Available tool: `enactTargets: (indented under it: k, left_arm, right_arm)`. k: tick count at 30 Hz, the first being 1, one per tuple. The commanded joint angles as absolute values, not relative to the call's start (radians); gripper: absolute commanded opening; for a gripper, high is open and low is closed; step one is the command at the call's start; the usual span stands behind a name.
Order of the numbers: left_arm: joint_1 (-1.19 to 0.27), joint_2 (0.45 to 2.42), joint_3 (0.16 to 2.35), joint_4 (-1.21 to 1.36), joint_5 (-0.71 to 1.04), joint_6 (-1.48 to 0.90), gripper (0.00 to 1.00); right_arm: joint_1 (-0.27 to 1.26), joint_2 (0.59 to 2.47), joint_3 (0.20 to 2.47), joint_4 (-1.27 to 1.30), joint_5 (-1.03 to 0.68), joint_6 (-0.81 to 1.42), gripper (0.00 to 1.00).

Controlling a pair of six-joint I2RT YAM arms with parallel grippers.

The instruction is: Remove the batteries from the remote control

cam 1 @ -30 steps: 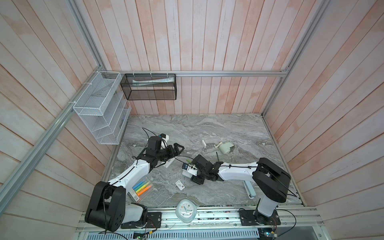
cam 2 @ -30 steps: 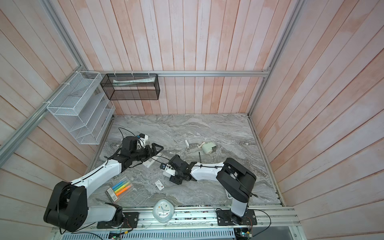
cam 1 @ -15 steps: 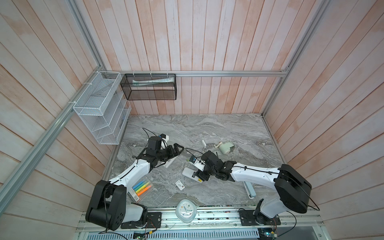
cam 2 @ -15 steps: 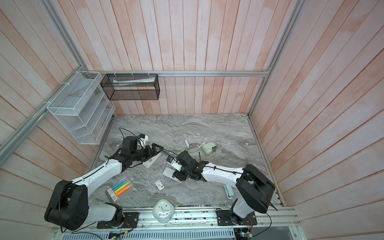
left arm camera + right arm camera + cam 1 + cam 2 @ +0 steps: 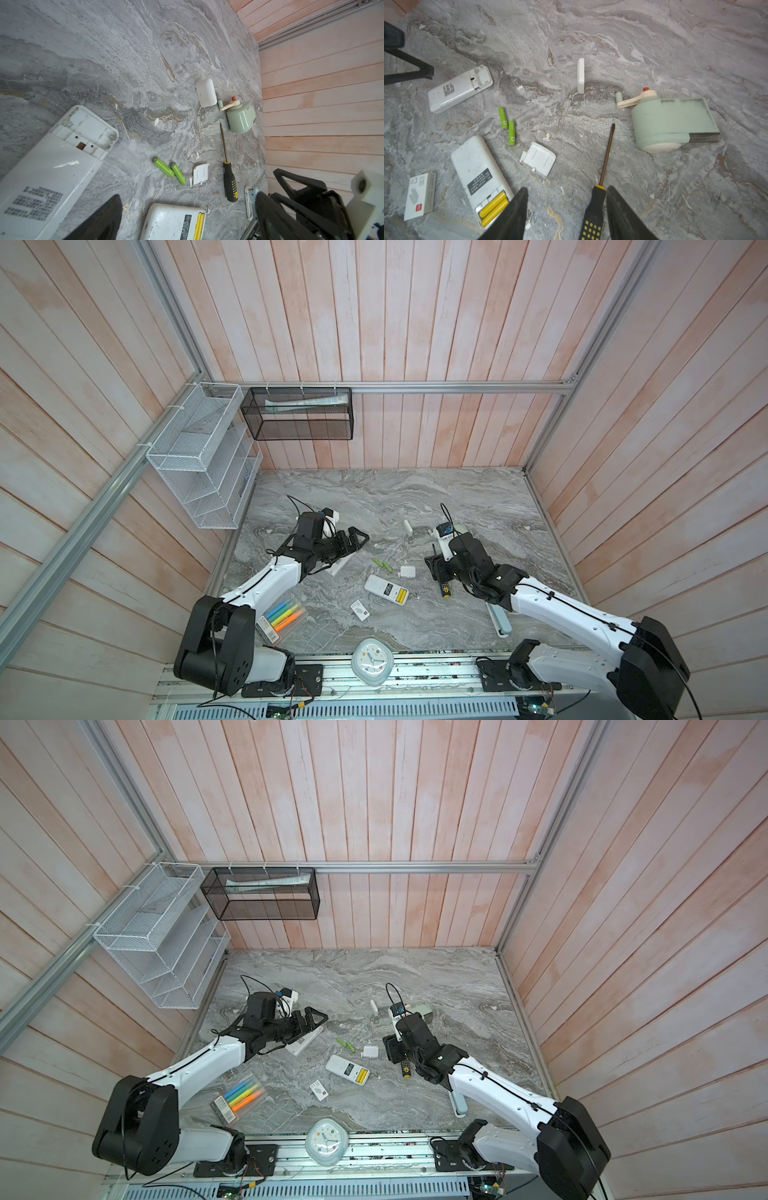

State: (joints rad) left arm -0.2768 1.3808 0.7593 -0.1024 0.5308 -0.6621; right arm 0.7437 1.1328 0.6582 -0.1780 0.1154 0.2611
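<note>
Two yellow batteries (image 5: 492, 207) sit snug in the open bay of the remote control (image 5: 477, 166), lower left of the right wrist view. Light, stiff and slick, they are likely best levered up by one end. The left tool (image 5: 358, 540) gapes empty; the right tool (image 5: 566, 188) straddles the screwdriver (image 5: 592, 214), unclenched.

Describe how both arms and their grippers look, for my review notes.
The left arm and right arm have white link shells, bulky black joint housings and thin black cables alongside. The left gripper and right gripper are black with tapered, triangular-framed jaws. Each wrist carries a white camera block with a blue patch.
</note>
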Motion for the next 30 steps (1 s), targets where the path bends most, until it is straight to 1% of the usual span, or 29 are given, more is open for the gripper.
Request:
enactTargets:
  k: [1,4,6,9,14,21,30]
  left_arm:
    - [-0.296,1.406,0.785,-0.156,0.501,-0.652,1.00]
    - [-0.338,1.424,0.794,-0.199,0.455,-0.650,1.00]
    - [-0.371,1.437,0.796,-0.208,0.432,-0.657,1.00]
    - [-0.402,1.450,0.795,-0.202,0.419,-0.671,1.00]
    - [-0.403,1.427,0.773,-0.162,0.403,-0.699,1.00]
    - [-0.395,1.376,0.789,-0.187,0.372,-0.686,1.00]
    - [-0.372,1.361,0.780,-0.188,0.380,-0.677,1.00]
  right_arm:
    - [0.748,1.111,0.619,-0.178,0.007,0.245,0.60]
    - [0.765,1.129,0.603,-0.140,-0.078,0.197,0.60]
    - [0.799,1.159,0.601,-0.111,-0.090,0.174,0.60]
    - [0.865,1.237,0.624,-0.085,-0.084,0.120,0.62]
    - [0.952,1.389,0.703,-0.086,-0.013,0.032,0.65]
    - [0.994,1.552,0.803,-0.113,0.009,-0.034,0.67]
    - [0.996,1.646,0.837,-0.098,-0.022,-0.057,0.67]
